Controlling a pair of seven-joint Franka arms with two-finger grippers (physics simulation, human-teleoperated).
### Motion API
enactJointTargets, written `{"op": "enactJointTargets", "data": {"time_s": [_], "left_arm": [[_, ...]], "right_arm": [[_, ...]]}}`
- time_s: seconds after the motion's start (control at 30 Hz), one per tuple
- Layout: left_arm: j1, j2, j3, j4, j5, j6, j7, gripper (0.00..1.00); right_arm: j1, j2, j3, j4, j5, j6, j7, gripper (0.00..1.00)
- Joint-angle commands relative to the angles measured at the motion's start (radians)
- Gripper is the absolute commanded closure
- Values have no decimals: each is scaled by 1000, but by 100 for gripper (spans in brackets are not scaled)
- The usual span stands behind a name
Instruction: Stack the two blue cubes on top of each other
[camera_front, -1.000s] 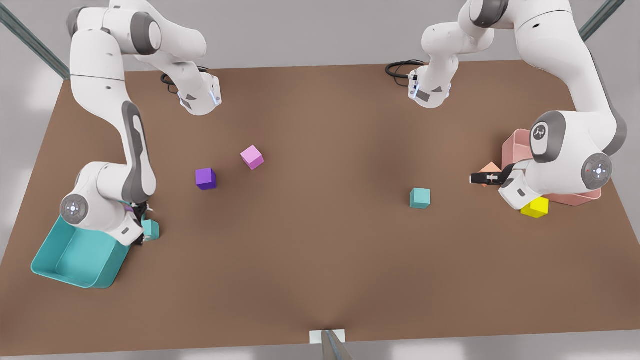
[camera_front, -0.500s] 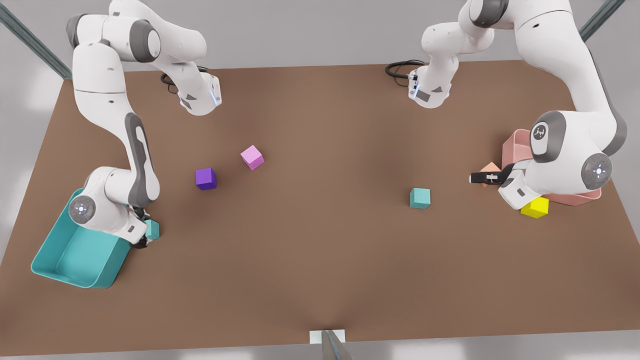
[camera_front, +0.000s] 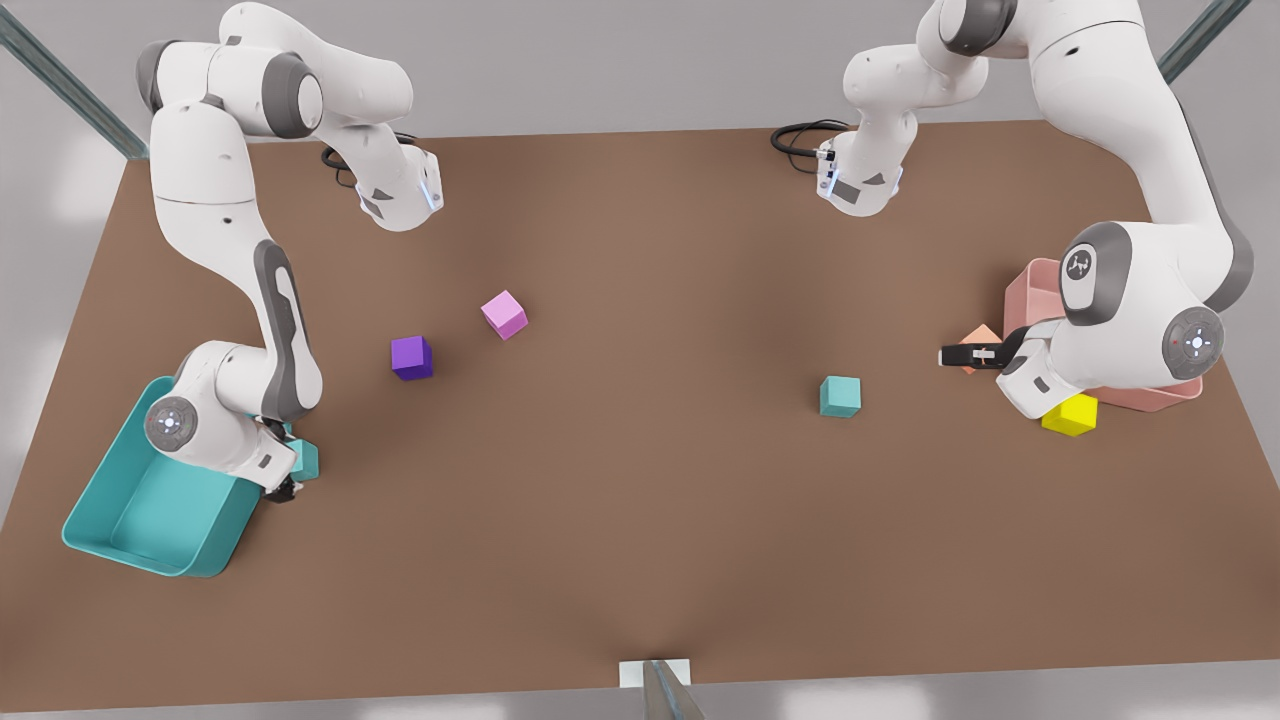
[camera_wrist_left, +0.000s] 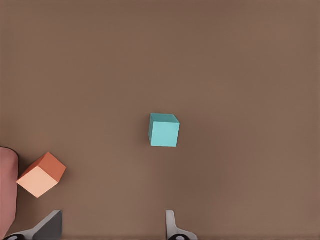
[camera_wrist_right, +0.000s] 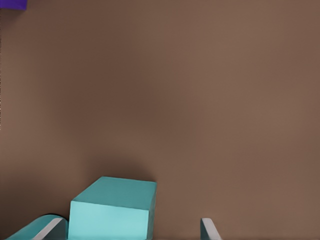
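Neither cube is stacked yet. One blue cube sits alone on the open desk, toward the front view's right; the other cube lies at the front view's left, just beside the tray, and that is the one I am working on.

My right tool is low over this second cube. In the right wrist view the cube sits between my fingertips, which stand spread wider than it, with a clear gap on one side, so I judge I have not gripped it. What is left: closing on it, lifting, carrying it across and setting it on its twin.

My left tool waits near the orange cube and the pink bin, its fingers wide apart and holding nothing, with the lone blue cube ahead of it on the desk.
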Motion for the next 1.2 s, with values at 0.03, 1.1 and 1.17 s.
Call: {"op": "enactJointTargets", "data": {"time_s": [0.03, 1.1, 1.17], "left_arm": [[0, -1, 0, 0, 0, 0, 2, 0], [0, -1, 0, 0, 0, 0, 2, 0], [0, -1, 0, 0, 0, 0, 2, 0]], "right_arm": [[0, -1, 0, -5, -1, -6, -37, 0], [-2, 91, -26, -2, 5, 8, -3, 5], [-8, 97, -26, 2, 5, 8, -3, 11]]}}
